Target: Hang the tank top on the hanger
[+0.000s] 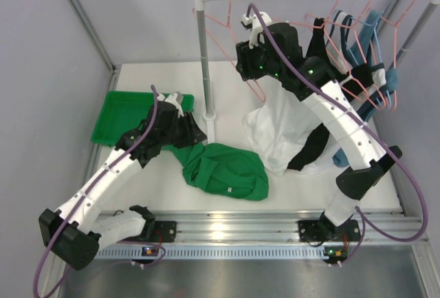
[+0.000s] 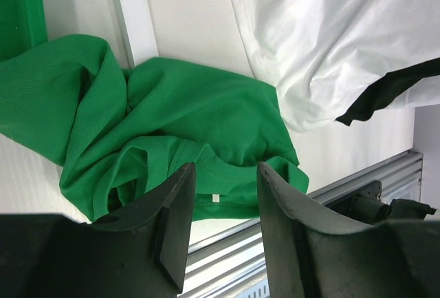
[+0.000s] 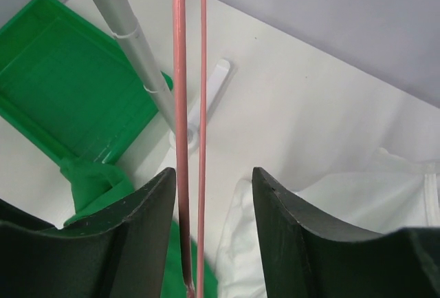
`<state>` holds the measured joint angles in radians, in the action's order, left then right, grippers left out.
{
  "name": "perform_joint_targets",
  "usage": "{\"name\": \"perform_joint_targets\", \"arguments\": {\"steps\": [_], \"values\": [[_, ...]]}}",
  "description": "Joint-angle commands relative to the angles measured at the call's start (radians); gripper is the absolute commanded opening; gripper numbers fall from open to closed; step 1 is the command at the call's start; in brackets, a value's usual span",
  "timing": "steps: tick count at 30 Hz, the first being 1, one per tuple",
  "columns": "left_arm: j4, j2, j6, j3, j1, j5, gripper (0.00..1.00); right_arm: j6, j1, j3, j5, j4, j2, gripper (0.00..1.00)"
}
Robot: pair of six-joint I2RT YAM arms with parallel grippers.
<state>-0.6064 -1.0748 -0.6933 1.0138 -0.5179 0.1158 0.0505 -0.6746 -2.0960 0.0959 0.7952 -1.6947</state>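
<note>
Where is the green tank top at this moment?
In the top view the tank top lies crumpled on the table, front centre, between the green tray on its left and the white garment on its right.

No legible text, brand, number or sign appears in any view. One small white tag [image 2: 215,198] sits on the green tank top [image 2: 199,105]. In the left wrist view it lies beyond the left hand [image 2: 225,174], in line with the gap between the fingers. The tag is too small to read. In the top view it shows only as a white speck.
</note>
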Motion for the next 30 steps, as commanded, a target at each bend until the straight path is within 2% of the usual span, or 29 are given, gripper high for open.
{"name": "perform_joint_targets", "arguments": {"steps": [1, 14, 30], "values": [[0.007, 0.022, 0.018, 0.028, 0.004, 0.013, 0.46, -0.021, -0.023, 0.024, 0.065, -0.060, 0.033, 0.48], [0.013, 0.030, 0.025, 0.005, 0.004, 0.007, 0.46, -0.021, -0.062, -0.030, 0.105, -0.070, 0.012, 0.45], [0.014, 0.027, 0.032, 0.009, 0.004, 0.007, 0.46, -0.041, -0.072, -0.147, 0.143, 0.005, -0.078, 0.32]]}}
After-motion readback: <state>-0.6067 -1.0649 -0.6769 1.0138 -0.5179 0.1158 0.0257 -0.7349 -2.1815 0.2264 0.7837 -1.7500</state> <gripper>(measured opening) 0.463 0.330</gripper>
